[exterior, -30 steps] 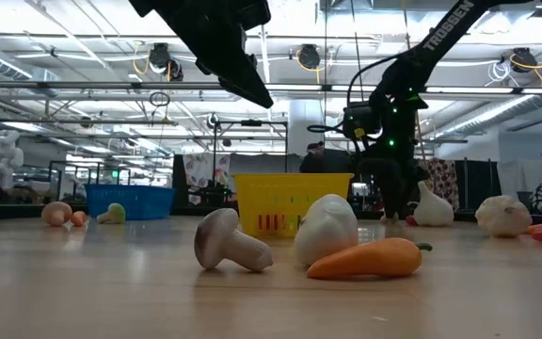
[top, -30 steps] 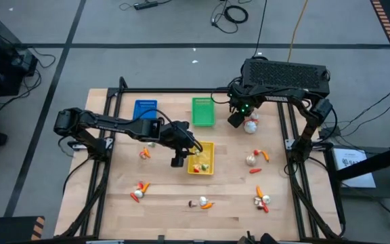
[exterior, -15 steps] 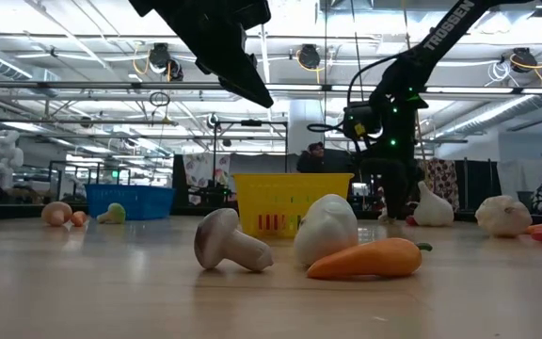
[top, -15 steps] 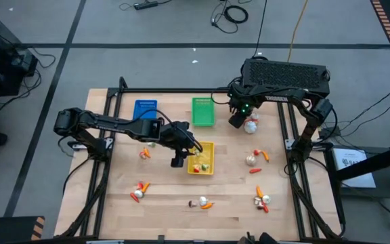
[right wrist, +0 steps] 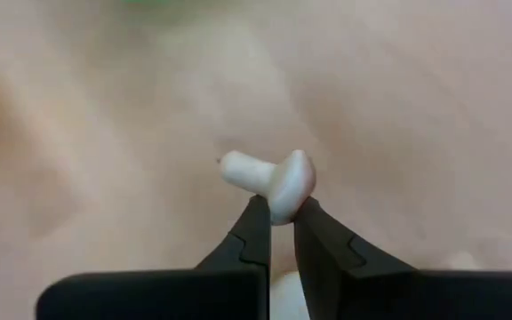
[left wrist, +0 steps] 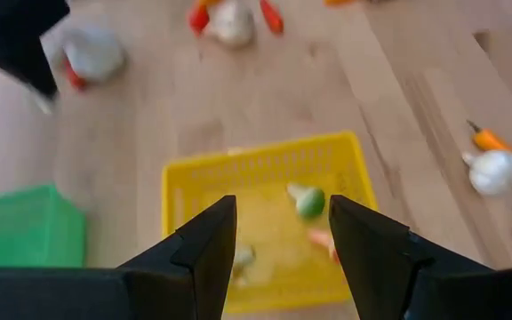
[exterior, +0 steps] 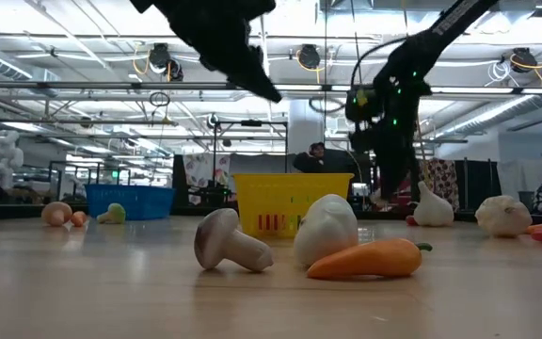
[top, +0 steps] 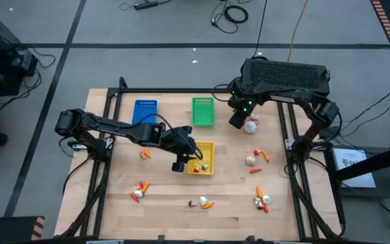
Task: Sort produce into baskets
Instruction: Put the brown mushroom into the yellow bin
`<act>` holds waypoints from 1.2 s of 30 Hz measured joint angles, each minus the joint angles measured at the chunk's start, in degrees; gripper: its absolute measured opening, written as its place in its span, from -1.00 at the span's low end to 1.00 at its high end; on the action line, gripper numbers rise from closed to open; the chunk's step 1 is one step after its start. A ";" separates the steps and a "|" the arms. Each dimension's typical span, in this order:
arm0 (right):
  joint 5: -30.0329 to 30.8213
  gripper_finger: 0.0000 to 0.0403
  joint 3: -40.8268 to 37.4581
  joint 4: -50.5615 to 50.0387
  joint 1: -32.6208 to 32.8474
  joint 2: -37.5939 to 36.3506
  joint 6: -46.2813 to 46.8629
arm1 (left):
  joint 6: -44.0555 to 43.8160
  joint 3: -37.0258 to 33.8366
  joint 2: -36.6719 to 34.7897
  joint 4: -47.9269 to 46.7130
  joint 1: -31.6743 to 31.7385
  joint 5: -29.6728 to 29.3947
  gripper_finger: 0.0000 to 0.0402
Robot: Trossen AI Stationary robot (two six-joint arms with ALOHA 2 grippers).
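The right tool [right wrist: 276,233] is pinching a small white mushroom [right wrist: 269,180] between its fingers [right wrist: 252,238], which are nearly together on the cap. In the high view this tool [top: 237,120] is hanging over the far right part of the table [top: 168,210], just right of the green basket [top: 203,112] and beside a white bulb [top: 251,125] with a red bit touching it. In the low view it [exterior: 384,184] is showing above the tabletop.

The left tool [left wrist: 283,233] is hovering with its fingers [left wrist: 204,244] apart and nothing between them, over the left edge of the yellow basket [left wrist: 260,164]. From above, it [top: 178,165] is sitting at that basket's left side [top: 203,158]. Inside the basket are lying a green piece [left wrist: 309,202], an orange piece [left wrist: 320,240] and a pale bit [left wrist: 244,258].

The blue basket [top: 145,112] is standing left of the green one, along the far side of the table, with the yellow basket nearer the middle. Loose produce is lying scattered: a bulb and carrot [top: 145,153] left of the yellow basket, a cluster [top: 139,190] at the near left, a mushroom with a carrot [top: 202,202] at the near middle, a bulb with a carrot [top: 256,158] on the right, and another cluster [top: 262,199] at the near right.

In the low view, a mushroom [exterior: 231,242], a white bulb [exterior: 326,231] and an orange carrot [exterior: 370,258] are lying close to the camera, in front of the yellow basket [exterior: 293,202].
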 joint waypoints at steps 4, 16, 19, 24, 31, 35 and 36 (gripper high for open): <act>-9.74 -0.88 0.00 -0.43 3.37 -4.04 -0.01 | 3.00 0.00 1.76 7.13 -3.40 -7.33 -0.06; -12.55 -0.88 -0.02 8.06 23.95 -9.86 7.88 | 6.04 -5.75 6.26 24.21 -9.49 -25.24 -0.23; -9.40 -0.88 -0.02 11.28 27.44 -9.82 10.83 | 7.75 -10.22 6.05 35.35 -9.89 -24.10 -0.29; -6.58 -0.88 -0.04 14.71 29.82 -9.82 13.52 | 10.67 -13.40 6.05 41.01 -10.40 -23.75 -0.32; -6.55 -0.88 -0.04 14.88 29.84 -9.79 15.21 | 14.89 -13.38 6.05 42.41 -10.65 -26.13 -0.32; -6.56 -0.88 -0.04 15.27 29.84 -9.79 15.89 | 16.16 -13.38 6.05 42.53 -9.56 -26.79 -0.32; -6.56 -0.88 -0.04 15.61 29.84 -9.79 15.90 | 16.07 -13.38 6.12 42.59 -9.34 -26.59 -0.32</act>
